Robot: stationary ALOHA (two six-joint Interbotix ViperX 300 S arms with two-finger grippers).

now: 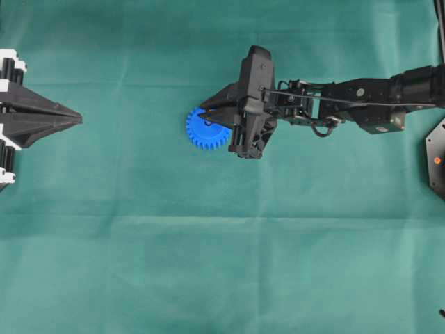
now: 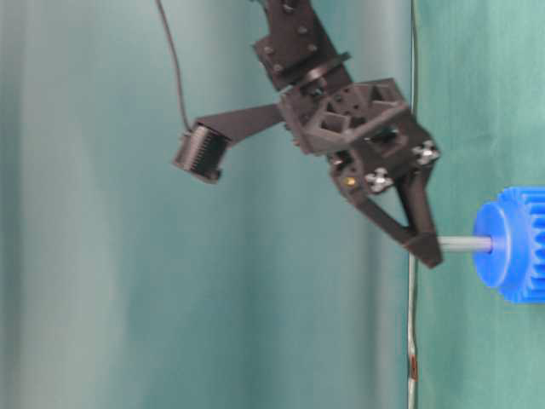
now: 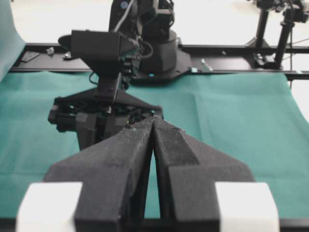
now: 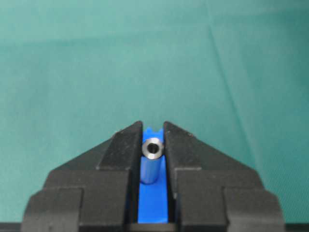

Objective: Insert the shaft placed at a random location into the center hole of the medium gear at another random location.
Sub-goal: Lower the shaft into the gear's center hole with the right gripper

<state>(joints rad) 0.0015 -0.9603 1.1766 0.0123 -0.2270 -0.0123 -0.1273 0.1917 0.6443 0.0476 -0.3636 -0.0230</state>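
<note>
Blue medium gear [image 1: 206,129] lies flat on green worktop [image 1: 222,264], right claw [image 4: 153,145] pinching shaft [image 4: 153,155] upright, axis into center hole, tip at hub; left claw [image 3: 153,126] pressed together, well apart.

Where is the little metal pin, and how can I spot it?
Look near the middle of the green cloth for the bright blue gear. The right gripper is shut on the pin right above it. It is the only shiny silver thing: a small tube poking into the gear's middle.
</note>
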